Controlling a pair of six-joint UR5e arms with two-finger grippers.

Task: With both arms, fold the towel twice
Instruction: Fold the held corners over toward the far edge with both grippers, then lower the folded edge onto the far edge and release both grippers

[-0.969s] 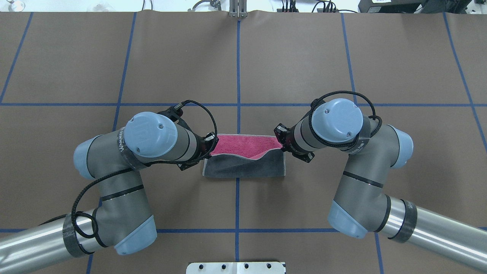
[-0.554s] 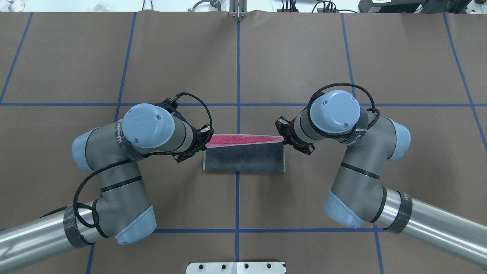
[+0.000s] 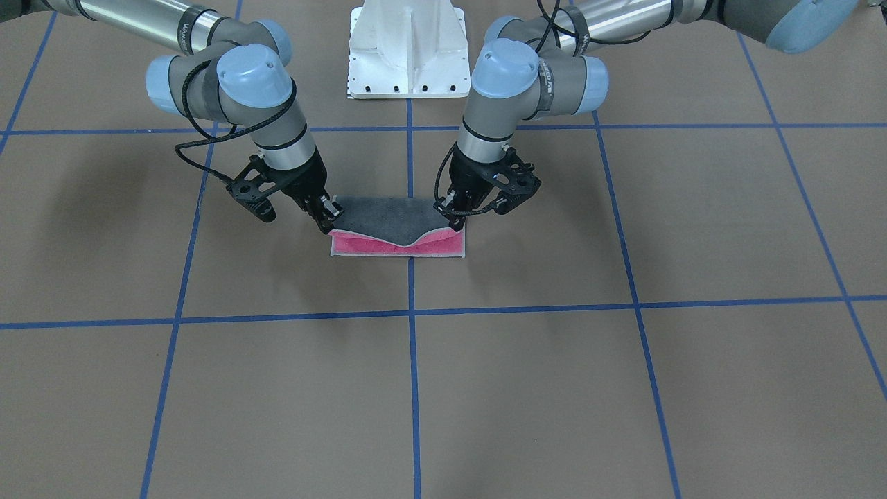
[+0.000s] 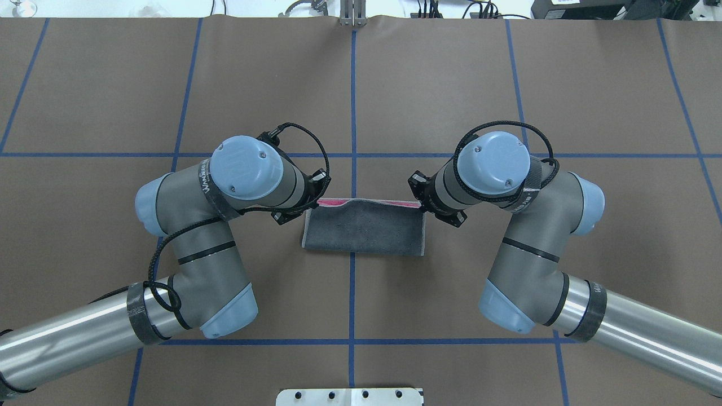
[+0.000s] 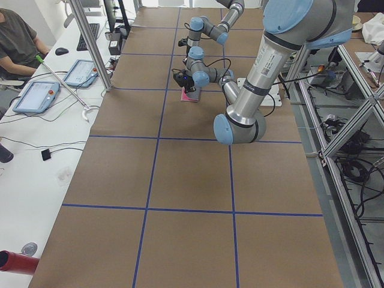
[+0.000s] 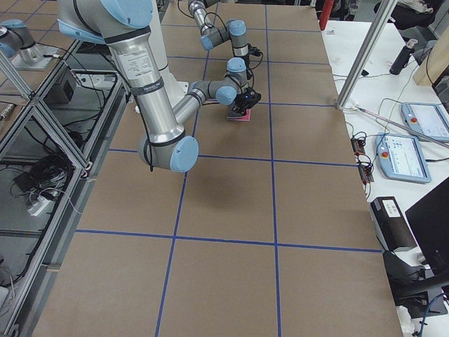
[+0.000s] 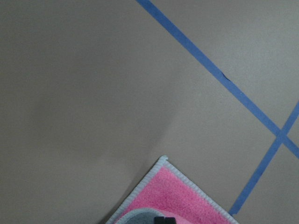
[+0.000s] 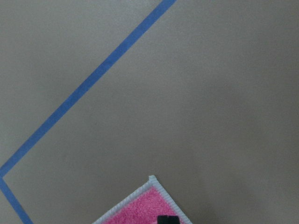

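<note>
On the front-facing camera I have the small square terry towel (image 3: 388,216), pink on one face and grey on the other. It lies on the brown paper-covered table (image 3: 554,381), just ahead of the white pedestal base (image 3: 409,48) and astride a blue tape line (image 3: 414,388). The grey half is drawn over the pink, with a pink strip showing along the edge away from the robot. The grey edge sags in the middle between two lifted corners. The black two-finger left gripper (image 3: 457,222) pinches one corner, jaws narrow on the cloth, and the black right gripper (image 3: 326,223) pinches the other likewise.

Overhead, the towel reads as a grey rectangle with a thin pink sliver along its far edge. Both wrists hide the fingertips.

On the two side cameras the towel is small and far off, and I can't judge the jaws from there.

Each wrist camera shows a pink corner with light stitched edging flat on the paper, beyond a black fingertip.

My reading: the first fold is nearly laid but not released, and its edges are not yet matched. The second fold is all to do.
</note>
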